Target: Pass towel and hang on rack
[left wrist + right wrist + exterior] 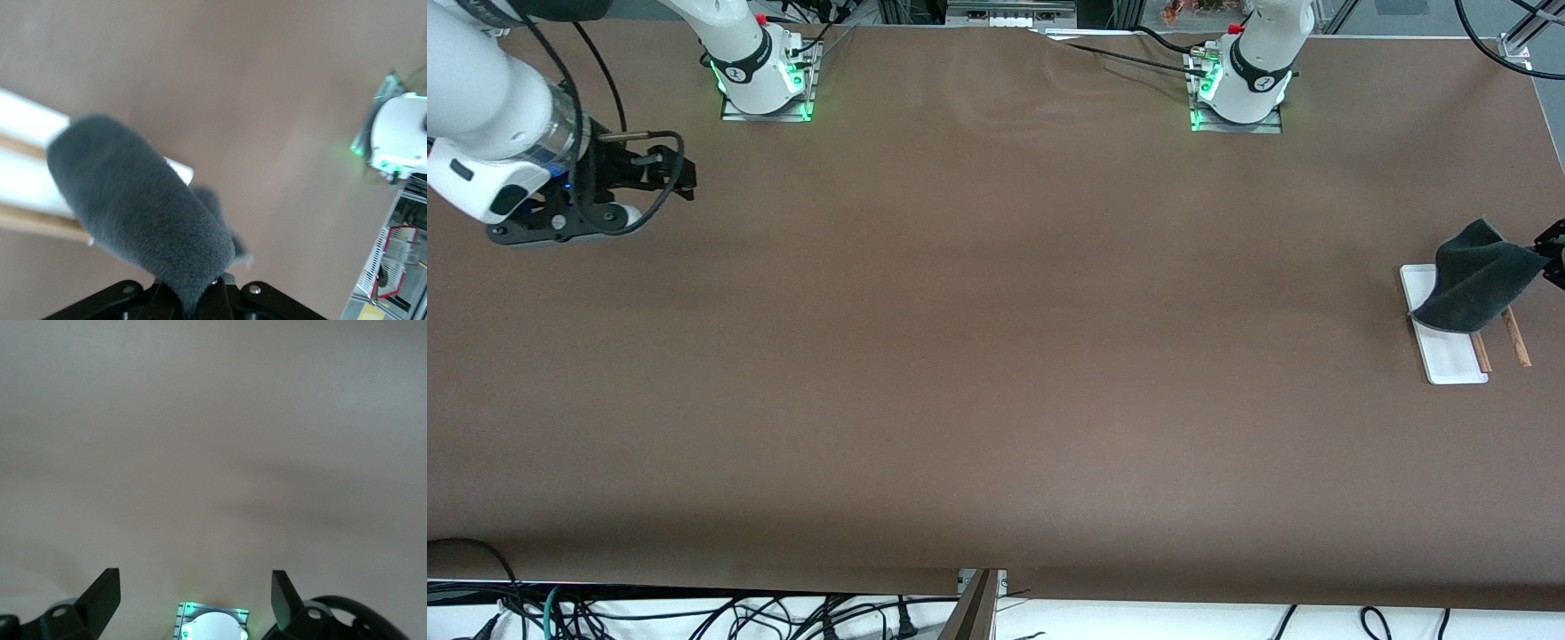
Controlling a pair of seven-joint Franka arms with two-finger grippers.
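My left gripper (pixel 193 303) pinched the dark grey terry towel (pixel 1476 277), which hung directly over the white-based, wooden-rodded rack (pixel 1449 356) at my left end. My right gripper (pixel 193 590) waited spread wide, well apart.

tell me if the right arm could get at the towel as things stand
Probably not. The right end effector hangs open over the right arm's end of the table, while the left end effector holds the towel over the rack at the left arm's end.

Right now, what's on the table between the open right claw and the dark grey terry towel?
Nothing: the front view shows only bare brown table between the right claw and the dark grey terry towel.
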